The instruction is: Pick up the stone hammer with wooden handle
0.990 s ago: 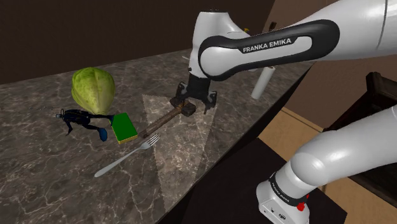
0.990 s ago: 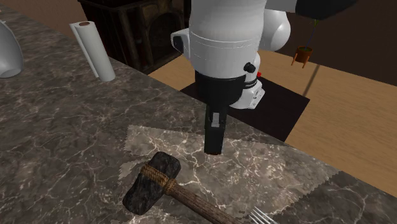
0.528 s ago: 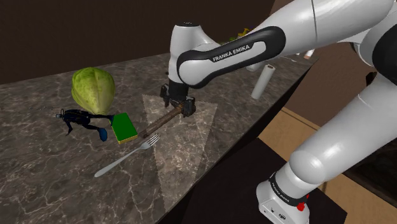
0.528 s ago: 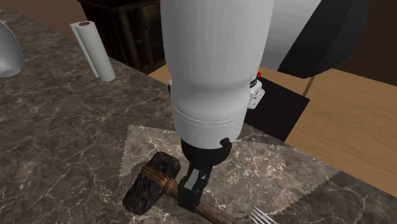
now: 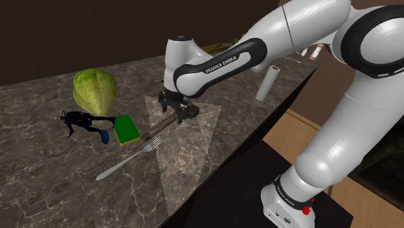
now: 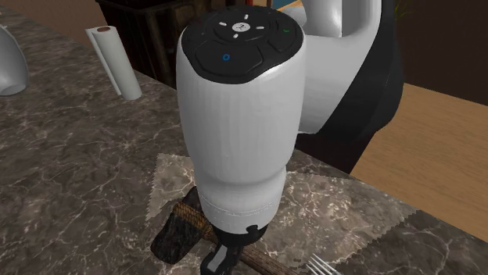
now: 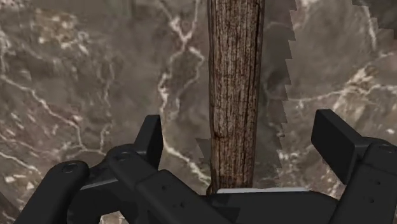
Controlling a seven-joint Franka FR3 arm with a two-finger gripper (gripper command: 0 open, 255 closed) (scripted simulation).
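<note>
Wooden shaft of the stone hammer [image 7: 235, 95] flat on the marble counter [image 7: 76, 83], running straight between the fingers of the gripper [image 7: 242, 137]. Spread wide, touching neither side; needs only closing across that axis.

Fig. White arm [image 5: 217, 61] arched forward, wrist [image 6: 235, 133] pointing straight down; black end effector [image 7: 240, 130] lowered (fingers [image 7: 151, 137] spread wide apart).

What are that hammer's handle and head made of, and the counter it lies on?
Handle: looks like rough, unvarnished wood, brown with lengthwise grain and cracks. Head: probably dark stone, matte, lumpy and unpolished. Counter: seemingly smooth marble or a similar stone, dark grey-brown with pale branching veins.
</note>
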